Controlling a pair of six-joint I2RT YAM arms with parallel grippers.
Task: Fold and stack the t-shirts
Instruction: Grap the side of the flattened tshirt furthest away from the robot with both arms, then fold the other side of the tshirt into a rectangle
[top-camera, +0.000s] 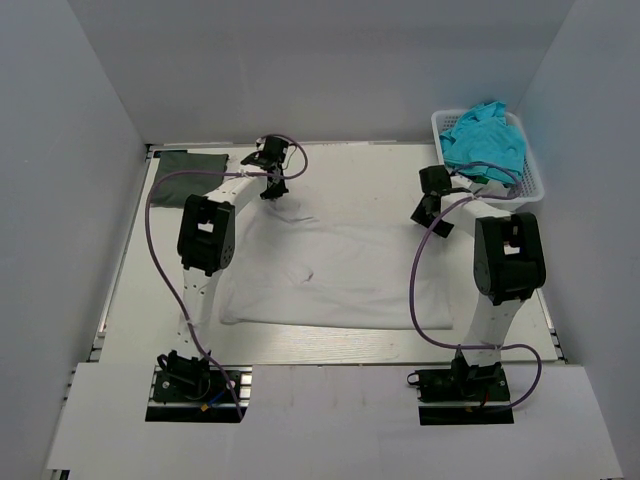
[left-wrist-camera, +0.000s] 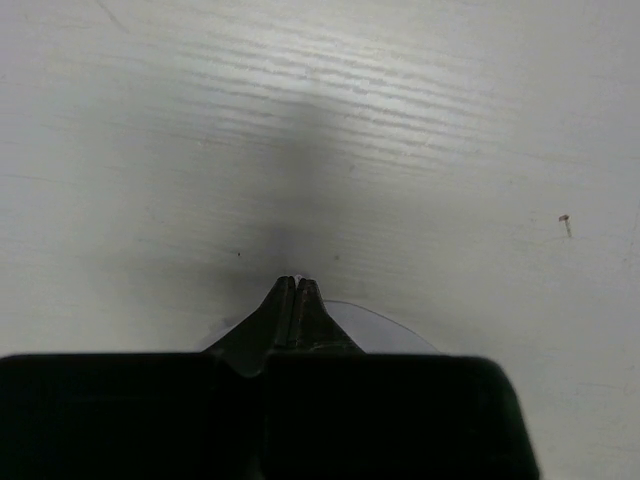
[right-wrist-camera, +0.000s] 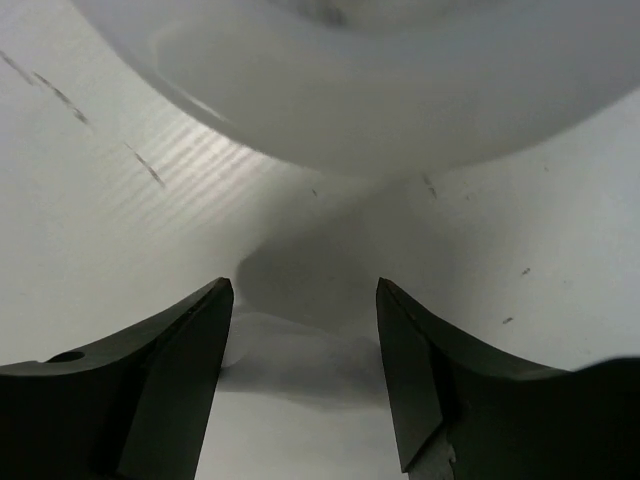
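surface: white table (top-camera: 120, 300), grey walls around.
white shirt (top-camera: 330, 270): spread at frame centre, far left corner drawn up.
left gripper (left-wrist-camera: 297, 282): jaws closed, a sliver of white cloth apparently pinched at the tips; upper centre-left.
right gripper (right-wrist-camera: 305, 290): jaws apart, holding nothing, at the shirt's right edge.
dark shirt (top-camera: 190, 163): folded, upper left.
basket (top-camera: 535, 188): upper right; teal shirts (top-camera: 485, 140) heaped inside.
risk: thin pinch may slip mid-fold and drop the corner; a one-sided pull would skew the shirt.
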